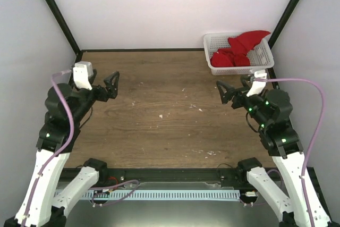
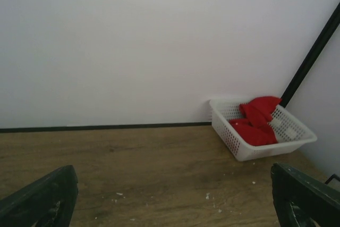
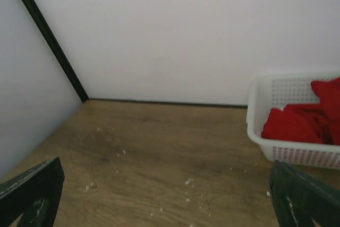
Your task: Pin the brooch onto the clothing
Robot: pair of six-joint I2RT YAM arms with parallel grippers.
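The red T-shirt (image 1: 240, 49) lies crumpled inside a white mesh basket (image 1: 214, 41) at the table's far right corner. It also shows in the left wrist view (image 2: 257, 123) and the right wrist view (image 3: 300, 120). The brooch is not visible in any view. My left gripper (image 1: 111, 84) is open and empty above the left side of the table, with its fingers (image 2: 45, 198) spread wide. My right gripper (image 1: 227, 93) is open and empty, just in front of the basket, with its fingers (image 3: 303, 198) spread wide.
The wooden table (image 1: 159, 110) carries small white specks (image 1: 162, 115) near its middle. White walls and black frame posts (image 1: 53, 11) close in the back and sides. The basket also shows in both wrist views (image 2: 244, 150) (image 3: 297, 155).
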